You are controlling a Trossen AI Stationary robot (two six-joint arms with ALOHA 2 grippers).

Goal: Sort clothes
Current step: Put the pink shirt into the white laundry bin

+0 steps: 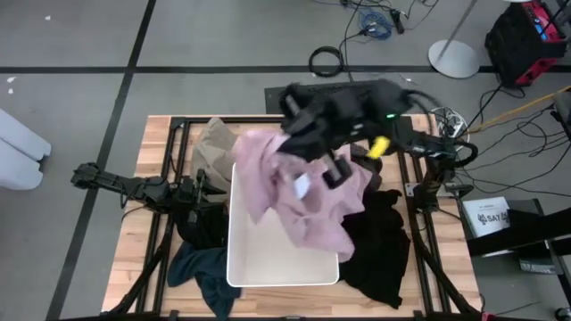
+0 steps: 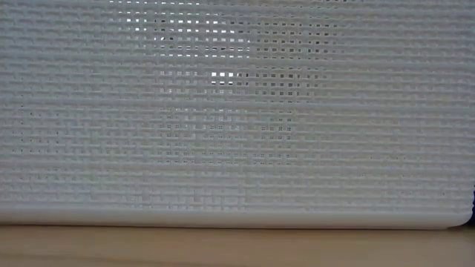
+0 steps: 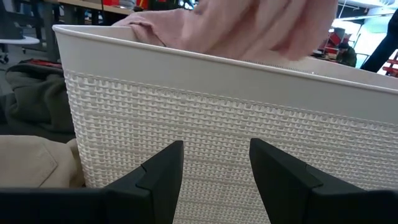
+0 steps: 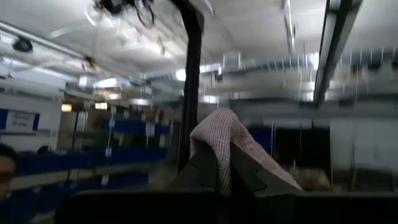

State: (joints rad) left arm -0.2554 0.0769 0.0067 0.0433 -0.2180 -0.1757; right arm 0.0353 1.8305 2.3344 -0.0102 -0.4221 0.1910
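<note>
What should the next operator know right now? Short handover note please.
Right end effector: shut on the pink garment, lifted over the white bin, the cloth draping across its rim.
Left end effector: open, empty, low beside the bin's left wall.
Around the bin: tan garment behind it, teal garment at front left, black garment on the right.
Done: pink piece picked up.
Left: release it, then sort the other clothes.
</note>
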